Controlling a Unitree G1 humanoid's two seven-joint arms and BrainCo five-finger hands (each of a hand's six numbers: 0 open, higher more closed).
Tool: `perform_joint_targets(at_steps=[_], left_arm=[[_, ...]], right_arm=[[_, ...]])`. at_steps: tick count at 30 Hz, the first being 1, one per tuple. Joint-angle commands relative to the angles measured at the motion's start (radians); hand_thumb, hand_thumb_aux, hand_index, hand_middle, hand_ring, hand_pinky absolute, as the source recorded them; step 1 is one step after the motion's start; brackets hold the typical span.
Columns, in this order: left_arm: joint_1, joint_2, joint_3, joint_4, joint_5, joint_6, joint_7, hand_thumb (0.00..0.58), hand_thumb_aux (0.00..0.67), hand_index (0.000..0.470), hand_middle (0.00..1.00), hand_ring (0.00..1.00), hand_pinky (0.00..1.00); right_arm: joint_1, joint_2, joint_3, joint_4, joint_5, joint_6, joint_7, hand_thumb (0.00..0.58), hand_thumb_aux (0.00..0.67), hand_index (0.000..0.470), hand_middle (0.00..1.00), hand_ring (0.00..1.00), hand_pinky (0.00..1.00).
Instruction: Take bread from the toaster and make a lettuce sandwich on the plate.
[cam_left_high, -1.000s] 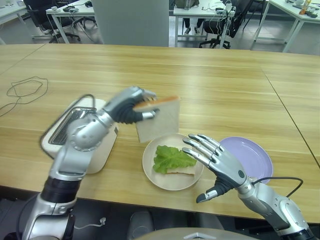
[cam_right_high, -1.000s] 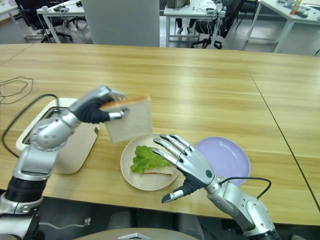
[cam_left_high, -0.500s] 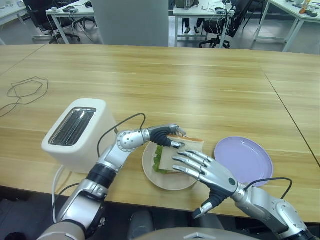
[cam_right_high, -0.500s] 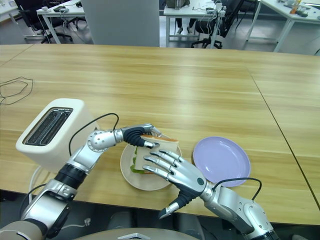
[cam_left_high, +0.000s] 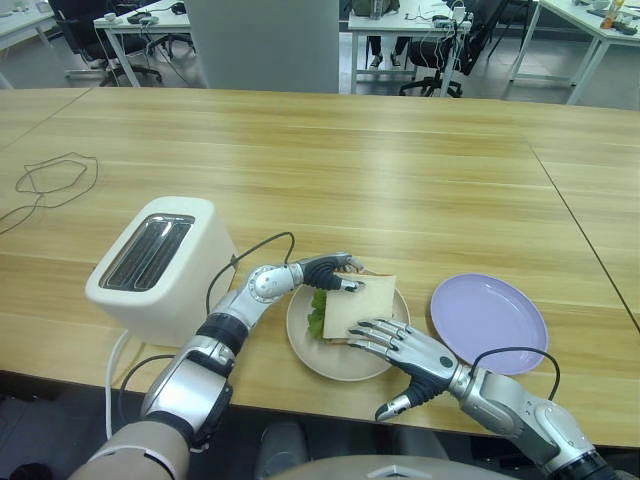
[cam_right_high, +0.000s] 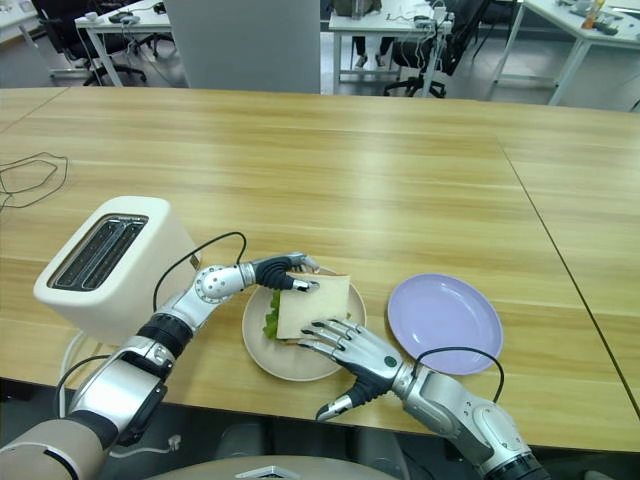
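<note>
A white bread slice (cam_left_high: 362, 303) lies flat on the beige plate (cam_left_high: 312, 352), covering most of the green lettuce (cam_left_high: 317, 312), which peeks out at its left edge. Beneath the lettuce is a second slice, almost wholly hidden. My left hand (cam_left_high: 331, 273) is at the slice's far left corner, its fingers curled and pinching that corner. Spread open over the plate's near right side is my right hand (cam_left_high: 403, 347), its fingertips touching the slice's near edge. The white toaster (cam_left_high: 160, 265) stands to the left of the plate, its slots showing no bread.
An empty purple plate (cam_left_high: 490, 320) sits to the right of the beige one, close to my right forearm. My left arm's own black cord (cam_left_high: 262, 245) arches over it. A thin loose cable (cam_left_high: 50, 180) lies at the far left. The far half of the wooden table is bare.
My left hand carried the bread slice from above the plate's far edge down onto the lettuce and laid it flat. My right hand dropped lower, its fingertips now on the slice's near edge.
</note>
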Motion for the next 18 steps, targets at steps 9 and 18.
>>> perform_joint_targets(at_steps=[9, 18], left_arm=[[-0.064, 0.109, -0.09, -0.134, 0.434, -0.074, 0.563, 0.0, 0.0, 0.0, 0.0, 0.0, 0.0], [-0.045, 0.179, -0.031, -0.254, 0.477, 0.013, 0.735, 0.0, 0.0, 0.0, 0.0, 0.0, 0.0]], right_arm=[[-0.02, 0.008, 0.021, 0.023, 0.047, 0.042, 0.025, 0.0, 0.0, 0.0, 0.0, 0.0, 0.0], [-0.02, 0.025, -0.015, -0.005, 0.167, 0.037, 0.015, 0.0, 0.0, 0.0, 0.0, 0.0, 0.0]])
